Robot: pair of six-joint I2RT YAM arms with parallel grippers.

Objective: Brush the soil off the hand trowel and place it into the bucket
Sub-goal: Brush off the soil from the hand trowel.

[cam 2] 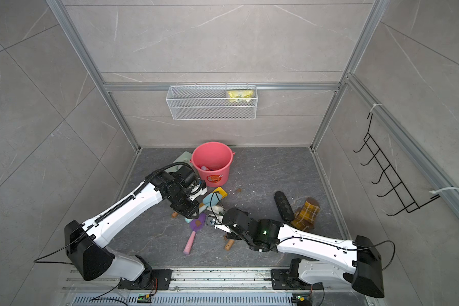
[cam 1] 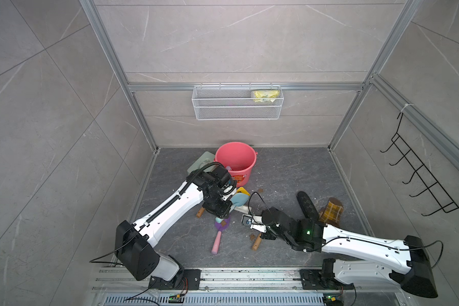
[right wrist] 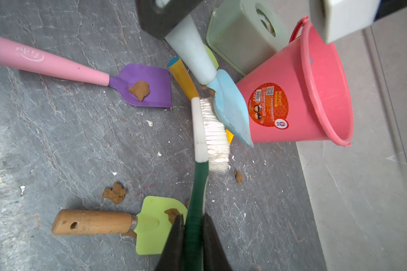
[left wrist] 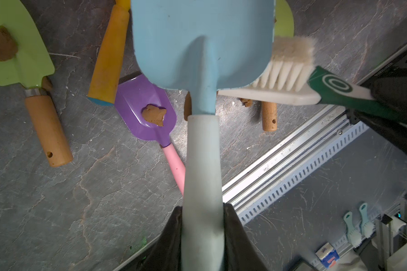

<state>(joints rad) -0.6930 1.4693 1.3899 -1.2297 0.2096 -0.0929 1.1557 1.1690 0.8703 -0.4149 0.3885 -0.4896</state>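
My left gripper (left wrist: 202, 211) is shut on the pale handle of a light blue hand trowel (left wrist: 202, 42), held above the floor in front of the bucket (cam 1: 235, 159). The blade face in the left wrist view shows no soil. My right gripper (right wrist: 193, 223) is shut on the green handle of a white-bristled brush (right wrist: 215, 131). Its bristles press against the blue trowel (right wrist: 230, 108) along one edge of the blade. The coral-pink bucket (right wrist: 315, 93) stands upright just behind. Soil (right wrist: 114, 192) lies loose on the floor, and another lump of soil (left wrist: 154, 115) sits on a purple blade.
A purple trowel (right wrist: 139, 84) with a pink handle, a green trowel (right wrist: 155, 225) with a wooden handle and a yellow-handled tool (left wrist: 108, 58) lie under the arms. A sage-green tissue box (right wrist: 240, 35) stands beside the bucket. A black slipper (cam 1: 306, 205) and a plaid slipper (cam 1: 330, 212) lie at the right.
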